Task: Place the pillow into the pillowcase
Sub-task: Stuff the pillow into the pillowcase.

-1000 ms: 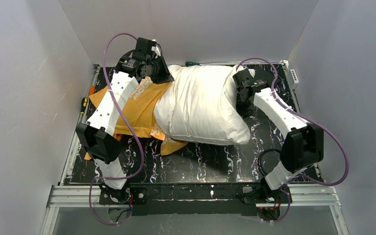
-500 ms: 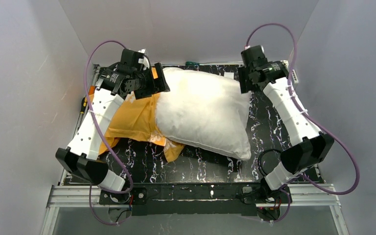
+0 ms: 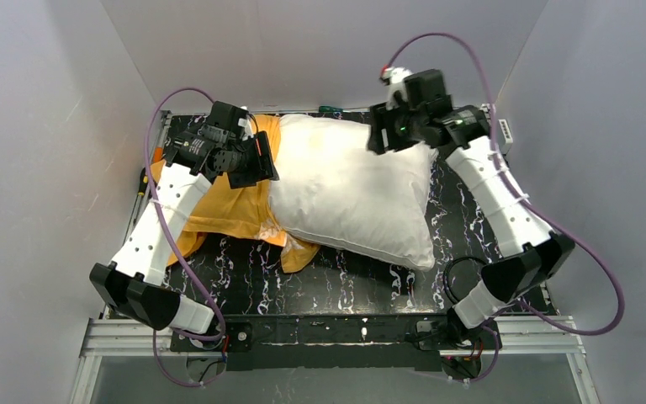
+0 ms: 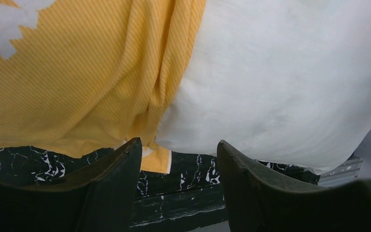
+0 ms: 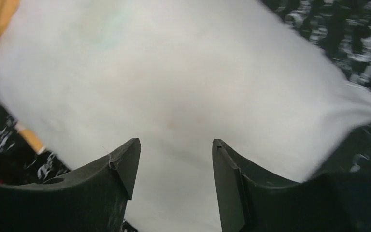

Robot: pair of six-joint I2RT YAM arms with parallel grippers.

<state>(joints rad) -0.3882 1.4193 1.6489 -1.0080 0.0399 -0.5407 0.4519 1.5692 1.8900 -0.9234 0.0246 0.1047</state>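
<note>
One off-white pillow [image 3: 353, 189] and one orange pillowcase [image 3: 227, 206] lie on the black marbled table [image 3: 345, 282]. The pillow lies across the middle and right, and the case is crumpled at the left with its fabric gathered against the pillow's left end; how far that end sits inside cannot be told. Of the two claws, the left gripper [image 4: 178, 146] hovers where orange meets white, fingers spread and empty, and the right gripper [image 5: 174, 141] hangs over the pillow's far right part, likewise parted and holding nothing.
</note>
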